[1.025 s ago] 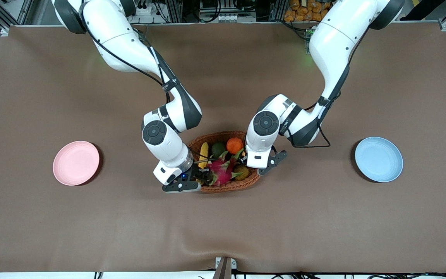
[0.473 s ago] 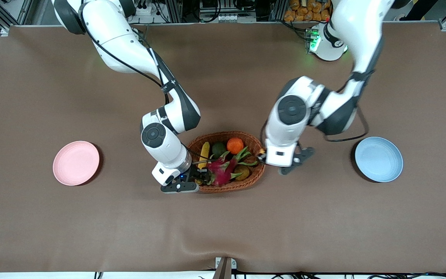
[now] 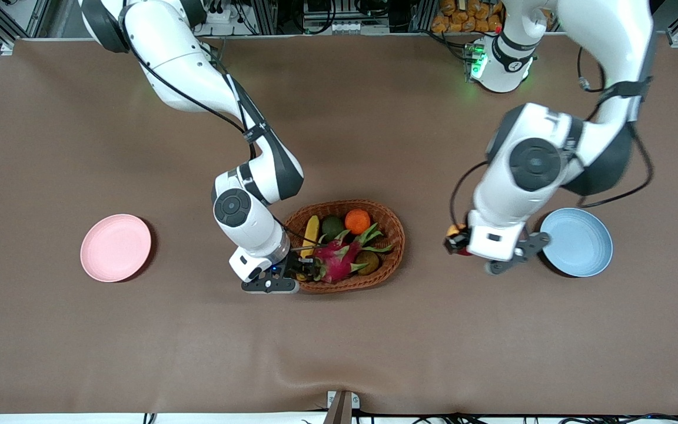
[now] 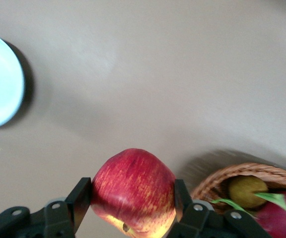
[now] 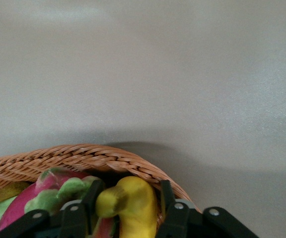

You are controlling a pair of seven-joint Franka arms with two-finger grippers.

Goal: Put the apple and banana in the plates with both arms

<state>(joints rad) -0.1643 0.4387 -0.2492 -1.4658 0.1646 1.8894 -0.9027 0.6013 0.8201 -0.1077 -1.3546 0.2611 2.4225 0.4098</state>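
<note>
Between wicker basket and blue plate, over bare table: left claw clamped on apple, plain from left wrist, mostly hidden in front view. At basket's rim toward right arm's end: right claw flanking banana tip, contact not discernible. Front view alone: pink plate, orange. Brown cloth, rippled at near edge; metal framing along top.

basket: oval wicker, mid tabletop
dragon fruit: pink, in basket, nearest the front camera
orange: in basket, farthest from camera
green fruit: beside orange
</note>
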